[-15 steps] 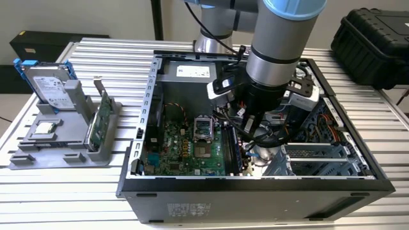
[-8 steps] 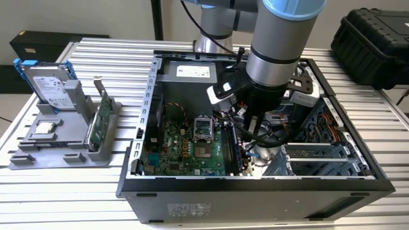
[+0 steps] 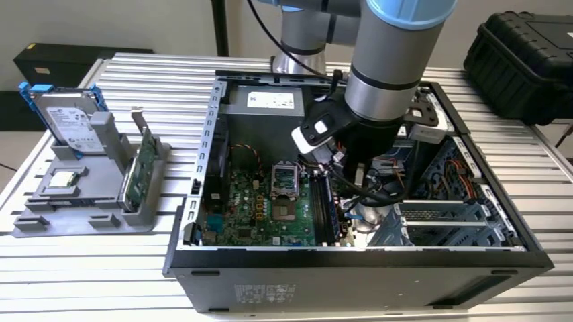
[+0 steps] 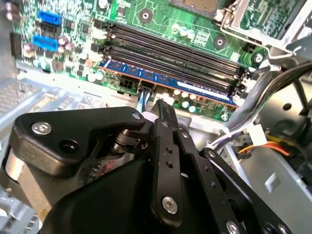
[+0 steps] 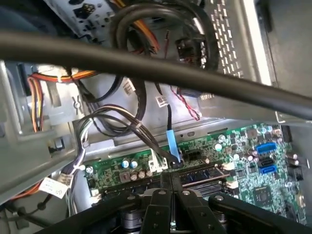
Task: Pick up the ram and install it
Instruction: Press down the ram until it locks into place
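The ram (image 4: 195,88) is a thin blue stick. It stands in the slot nearest the edge of the green board (image 4: 146,14), next to the empty black slots (image 4: 170,48). The gripper (image 4: 158,106) is off to the side of the ram. In both wrist views its two fingers (image 5: 165,187) look pressed together with no gap. They do not pinch the ram, but I cannot tell if they rest on it. A blue tab and dark cables (image 5: 131,122) sit just beside the tips. In the exterior view, the arm (image 3: 385,87) comes in from 12 o'clock and reaches down into the open case (image 3: 358,258). The board lies flat on the case floor, toward 8 o'clock from the arm. A grey stand (image 3: 54,201) sits on the table (image 3: 90,268) at 9 o'clock from the case. It holds a silver drive (image 3: 67,121) and a green card (image 3: 143,171). A black box (image 3: 524,60) is at 2 o'clock.
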Controlling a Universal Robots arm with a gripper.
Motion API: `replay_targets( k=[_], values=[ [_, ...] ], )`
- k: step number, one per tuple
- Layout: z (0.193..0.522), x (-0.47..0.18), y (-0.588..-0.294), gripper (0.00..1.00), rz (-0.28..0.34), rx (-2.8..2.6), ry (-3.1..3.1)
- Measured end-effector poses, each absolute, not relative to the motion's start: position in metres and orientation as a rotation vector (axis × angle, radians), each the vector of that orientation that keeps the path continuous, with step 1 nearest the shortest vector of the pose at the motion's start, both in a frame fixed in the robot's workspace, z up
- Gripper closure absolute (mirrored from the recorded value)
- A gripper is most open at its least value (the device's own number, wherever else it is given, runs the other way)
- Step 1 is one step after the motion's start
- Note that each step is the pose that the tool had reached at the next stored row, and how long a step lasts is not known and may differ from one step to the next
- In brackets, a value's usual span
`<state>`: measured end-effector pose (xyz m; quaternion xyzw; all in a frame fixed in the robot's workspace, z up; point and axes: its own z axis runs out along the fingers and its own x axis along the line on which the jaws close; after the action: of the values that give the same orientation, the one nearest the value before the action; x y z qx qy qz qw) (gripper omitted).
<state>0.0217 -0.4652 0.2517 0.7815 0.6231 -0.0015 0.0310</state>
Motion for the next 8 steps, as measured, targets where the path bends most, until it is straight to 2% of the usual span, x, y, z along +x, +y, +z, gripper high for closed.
replay_targets(
  k=[8],
  values=[
    [0.2517, 0.0217, -0.4652, 1.00, 0.002, 2.263, 2.089]
  ],
)
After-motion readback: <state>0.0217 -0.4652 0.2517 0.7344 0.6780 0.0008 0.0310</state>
